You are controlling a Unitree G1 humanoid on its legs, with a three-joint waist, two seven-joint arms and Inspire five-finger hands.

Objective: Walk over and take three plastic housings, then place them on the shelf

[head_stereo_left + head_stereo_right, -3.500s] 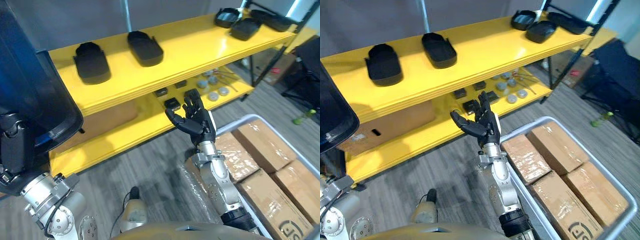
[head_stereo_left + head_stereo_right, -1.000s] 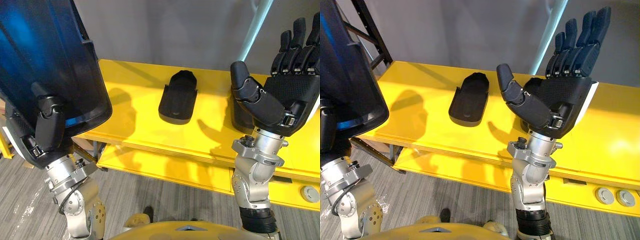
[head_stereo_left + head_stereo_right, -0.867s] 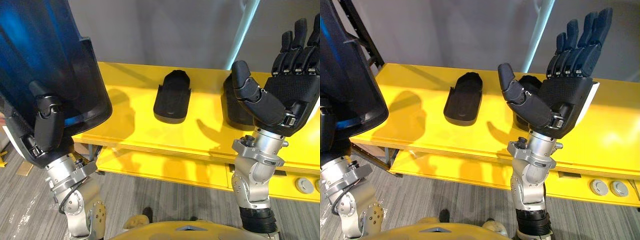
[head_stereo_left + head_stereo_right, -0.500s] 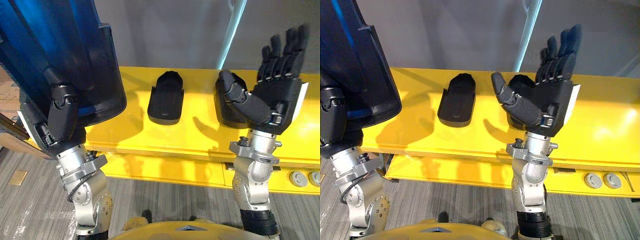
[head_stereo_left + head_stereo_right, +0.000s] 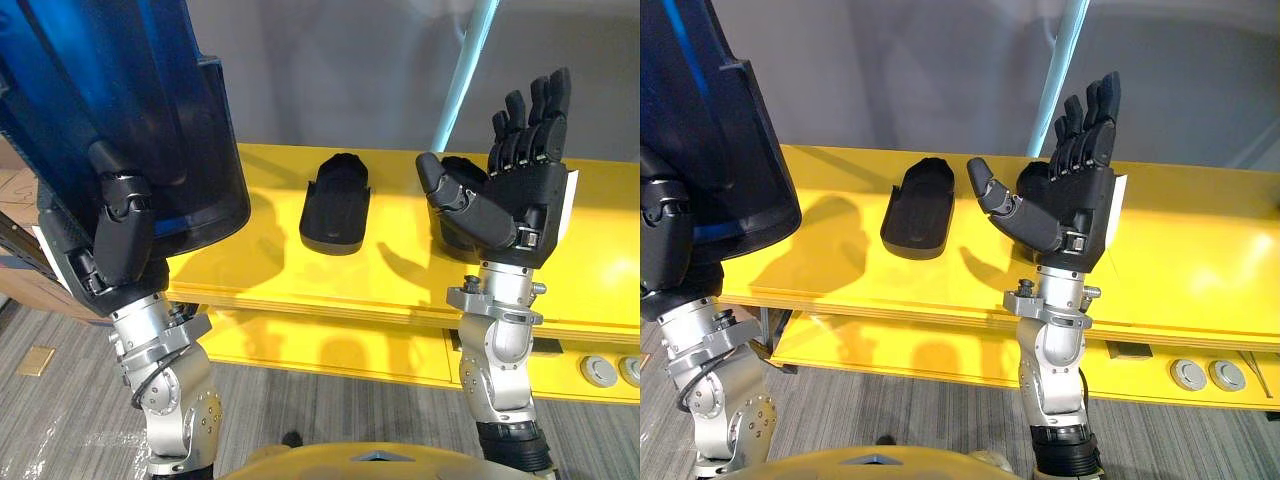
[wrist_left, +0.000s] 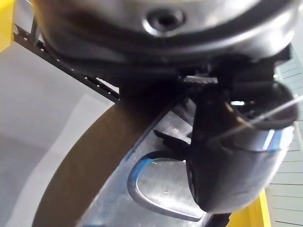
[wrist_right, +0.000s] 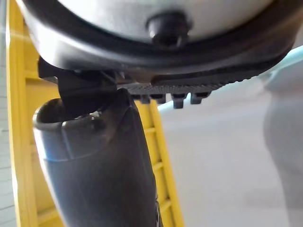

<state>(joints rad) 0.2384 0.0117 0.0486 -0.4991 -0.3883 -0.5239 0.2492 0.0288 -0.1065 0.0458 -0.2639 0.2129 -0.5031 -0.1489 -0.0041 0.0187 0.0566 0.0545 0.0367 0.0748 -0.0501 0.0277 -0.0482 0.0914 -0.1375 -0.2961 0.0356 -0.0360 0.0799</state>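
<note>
The left hand [image 5: 115, 235] is clamped on a large dark-blue plastic housing [image 5: 120, 90] – thumb curled over its near face, the shell held upright and tilted at the robot's left, in front of the yellow shelf [image 5: 260, 262]. The right hand [image 5: 515, 205] is raised palm-inward before the shelf with fingers straight up, thumb spread and nothing in it. On the shelf's top board a black housing [image 5: 337, 205] lies flat between the two hands, and a second housing [image 5: 446, 230] lies just beside it – partly hidden behind the right thumb.
</note>
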